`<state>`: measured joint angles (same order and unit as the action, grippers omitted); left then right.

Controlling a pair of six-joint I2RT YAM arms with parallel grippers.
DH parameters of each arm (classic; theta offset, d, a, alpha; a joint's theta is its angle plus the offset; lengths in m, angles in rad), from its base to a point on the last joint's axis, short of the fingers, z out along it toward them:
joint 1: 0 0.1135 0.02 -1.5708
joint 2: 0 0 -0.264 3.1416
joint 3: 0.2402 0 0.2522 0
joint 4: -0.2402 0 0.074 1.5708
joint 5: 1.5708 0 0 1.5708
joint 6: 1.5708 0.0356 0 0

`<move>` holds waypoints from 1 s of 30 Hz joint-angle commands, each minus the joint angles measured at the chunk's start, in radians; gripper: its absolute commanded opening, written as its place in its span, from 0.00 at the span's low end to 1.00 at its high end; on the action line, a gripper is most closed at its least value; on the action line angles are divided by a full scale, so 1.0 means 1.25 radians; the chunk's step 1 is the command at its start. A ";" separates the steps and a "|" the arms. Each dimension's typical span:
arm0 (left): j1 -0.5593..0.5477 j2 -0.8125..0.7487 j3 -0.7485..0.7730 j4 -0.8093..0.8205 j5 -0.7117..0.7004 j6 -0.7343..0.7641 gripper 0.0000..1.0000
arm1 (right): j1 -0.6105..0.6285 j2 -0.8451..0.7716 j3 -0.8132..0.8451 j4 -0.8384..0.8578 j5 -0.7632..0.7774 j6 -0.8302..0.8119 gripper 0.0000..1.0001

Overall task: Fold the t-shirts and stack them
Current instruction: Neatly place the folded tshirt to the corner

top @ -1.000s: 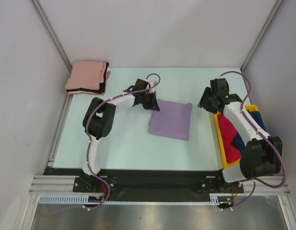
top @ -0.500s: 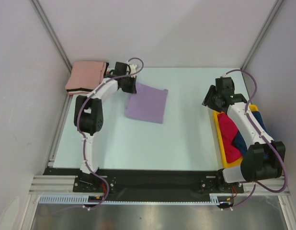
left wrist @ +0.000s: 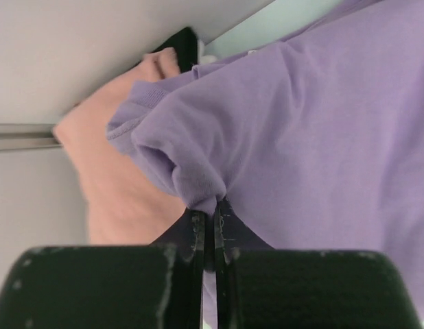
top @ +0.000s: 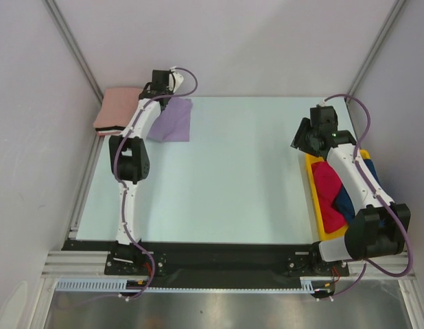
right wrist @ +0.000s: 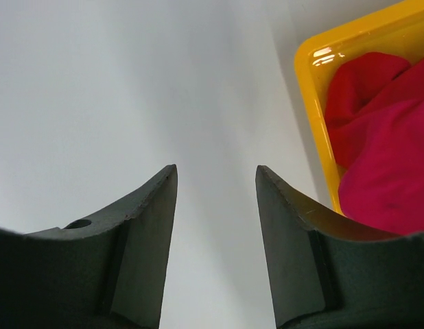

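At far-left corner | left hand (left wrist: 208,214) pinching lavender shirt (left wrist: 308,130) | right hand (right wrist: 216,173) spread apart

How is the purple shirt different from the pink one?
The purple shirt is lavender; the pink shirt is salmon. The purple shirt is pinched in the left gripper's jaws; no gripper holds the pink shirt, which lies on a black shirt. Both are folded cloth near the far-left corner.
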<state>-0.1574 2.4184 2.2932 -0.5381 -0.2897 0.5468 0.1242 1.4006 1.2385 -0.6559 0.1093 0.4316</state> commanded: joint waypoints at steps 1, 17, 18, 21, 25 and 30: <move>-0.004 -0.003 0.037 0.116 -0.145 0.156 0.00 | -0.001 0.005 0.039 -0.024 0.024 -0.018 0.54; -0.003 -0.112 -0.023 0.287 -0.215 0.310 0.00 | -0.002 -0.012 0.033 -0.051 0.048 -0.026 0.54; -0.003 -0.127 -0.027 0.289 -0.212 0.316 0.00 | -0.002 -0.014 0.031 -0.051 0.049 -0.027 0.54; 0.002 -0.149 -0.051 0.301 -0.211 0.340 0.00 | -0.002 -0.017 0.029 -0.051 0.050 -0.029 0.54; 0.019 -0.156 -0.054 0.321 -0.216 0.364 0.00 | -0.002 -0.018 0.028 -0.050 0.048 -0.027 0.54; 0.044 -0.164 -0.039 0.332 -0.210 0.382 0.00 | -0.002 -0.021 0.020 -0.051 0.051 -0.031 0.54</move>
<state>-0.1349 2.3089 2.2177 -0.2001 -0.5228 0.9749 0.1242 1.4010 1.2423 -0.7158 0.1509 0.4099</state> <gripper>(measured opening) 0.027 0.545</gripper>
